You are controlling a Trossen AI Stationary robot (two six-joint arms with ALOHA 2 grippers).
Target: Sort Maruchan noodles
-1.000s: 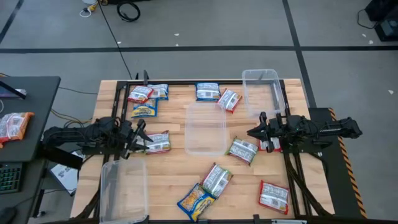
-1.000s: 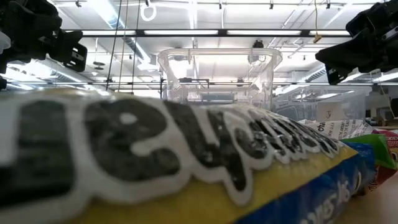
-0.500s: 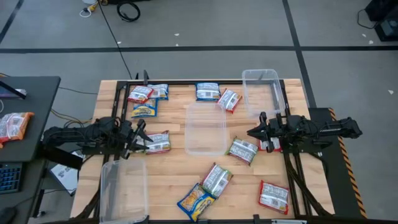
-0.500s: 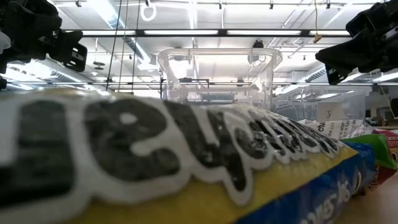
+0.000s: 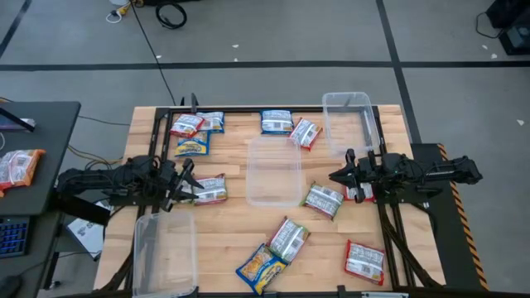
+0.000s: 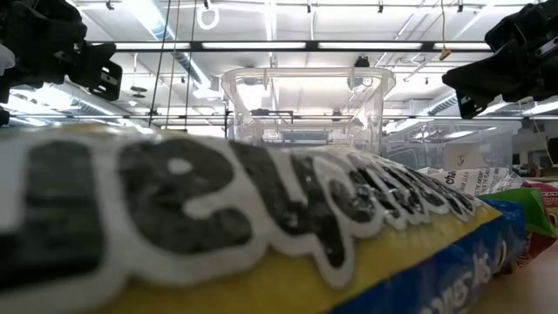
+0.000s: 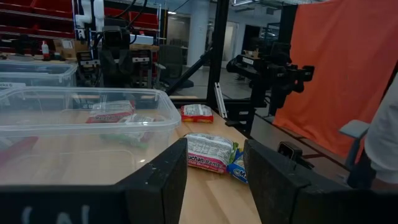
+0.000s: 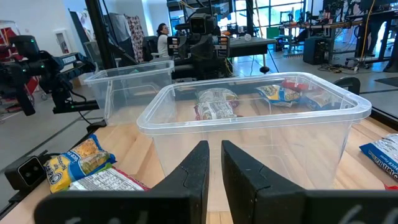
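Maruchan packets lie flat and scattered on the wooden table [image 5: 228,223]. There are blue-and-yellow ones [image 5: 192,145] [image 5: 261,267], red-and-white ones [image 5: 305,133] [image 5: 364,258] and silvery green-pink ones [image 5: 209,189] [image 5: 323,199]. In the low view one blue-and-yellow packet [image 6: 218,235] fills the foreground. My left gripper [image 5: 189,177] [image 7: 214,174] hovers open at the table's left side, just left of the silvery packet. My right gripper [image 5: 338,175] [image 8: 215,168] hovers at the right side with only a thin slit between its fingers, above and beside the other silvery packet. Neither touches anything.
Three clear tubs stand on the table: one in the middle [image 5: 275,170] between both grippers, one at the far right [image 5: 348,120], one at the near left [image 5: 164,248]. More packets [image 5: 187,124] [image 5: 277,121] lie along the far edge. A desk [image 5: 33,157] stands left of the table.
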